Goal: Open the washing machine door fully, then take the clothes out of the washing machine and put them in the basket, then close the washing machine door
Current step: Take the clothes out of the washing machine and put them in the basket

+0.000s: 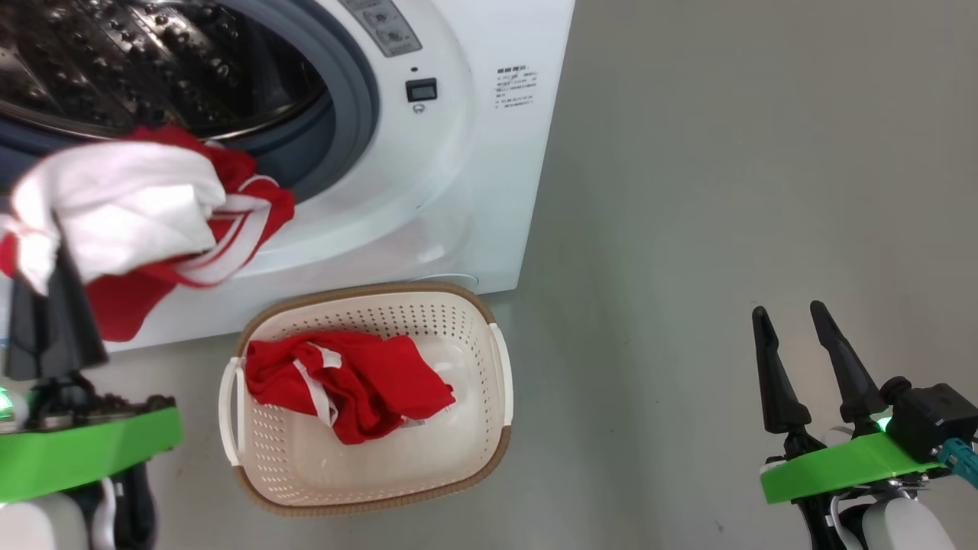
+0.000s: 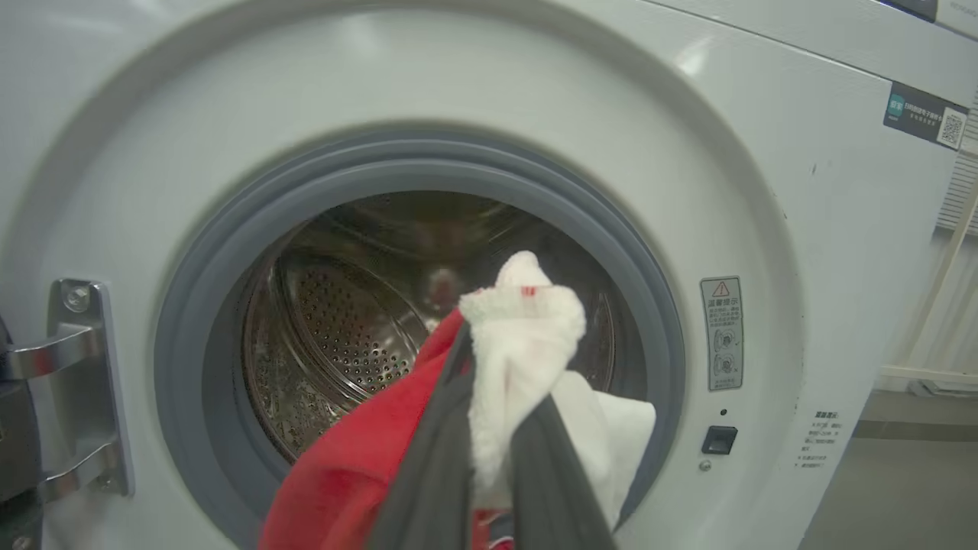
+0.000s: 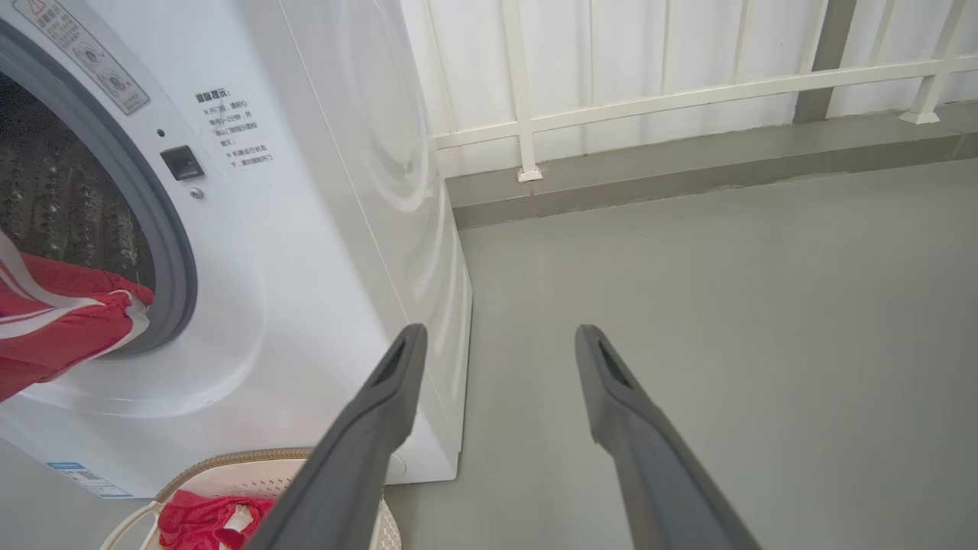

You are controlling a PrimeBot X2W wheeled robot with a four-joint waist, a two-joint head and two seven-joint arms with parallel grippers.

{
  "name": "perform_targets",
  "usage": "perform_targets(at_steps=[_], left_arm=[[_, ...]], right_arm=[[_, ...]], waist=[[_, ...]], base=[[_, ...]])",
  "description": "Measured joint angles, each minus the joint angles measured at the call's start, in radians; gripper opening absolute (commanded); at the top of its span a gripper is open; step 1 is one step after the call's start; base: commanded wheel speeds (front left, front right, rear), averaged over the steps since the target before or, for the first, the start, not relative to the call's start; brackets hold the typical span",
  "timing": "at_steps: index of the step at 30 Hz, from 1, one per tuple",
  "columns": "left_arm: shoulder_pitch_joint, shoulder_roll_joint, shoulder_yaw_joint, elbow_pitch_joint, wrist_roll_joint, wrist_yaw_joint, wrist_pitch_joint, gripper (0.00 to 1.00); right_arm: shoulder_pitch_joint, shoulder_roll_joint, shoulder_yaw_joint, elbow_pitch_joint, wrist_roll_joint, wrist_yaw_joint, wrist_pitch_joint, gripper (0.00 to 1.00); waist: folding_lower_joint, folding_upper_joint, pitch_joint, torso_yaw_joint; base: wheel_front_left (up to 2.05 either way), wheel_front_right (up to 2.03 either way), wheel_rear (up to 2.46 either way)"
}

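Gripping one garment (image 1: 114,206); second garment (image 1: 359,382) in basket (image 1: 458,336)

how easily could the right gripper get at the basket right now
Probably yes, fairly easily: the right gripper stands open and empty, and the floor between it and the basket looks unobstructed.

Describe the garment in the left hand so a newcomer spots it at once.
Start at the white washing machine and its open drum mouth. At the lower edge of that mouth, the held garment hangs bunched from the shut left hand. Unlike the mostly red piece lying in the basket below, it shows a big white panel.
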Motion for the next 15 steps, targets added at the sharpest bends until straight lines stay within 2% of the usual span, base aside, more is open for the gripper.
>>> perform_targets(at_steps=[5,15], left_arm=[[0.009,0.001,-0.033,0.063,0.001,0.000,0.000,0.00],[0.026,0.002,-0.127,0.312,0.021,-0.001,0.000,0.00]], right_arm=[[-0.002,0.000,0.004,-0.002,0.000,0.000,0.000,1.00],[-0.028,0.000,0.019,-0.010,0.009,0.000,0.000,1.00]], waist=[[0.0001,0.0000,0.014,-0.008],[0.0000,0.0000,0.077,-0.024]], base=[[0.00,0.00,0.00],[0.00,0.00,0.00]])
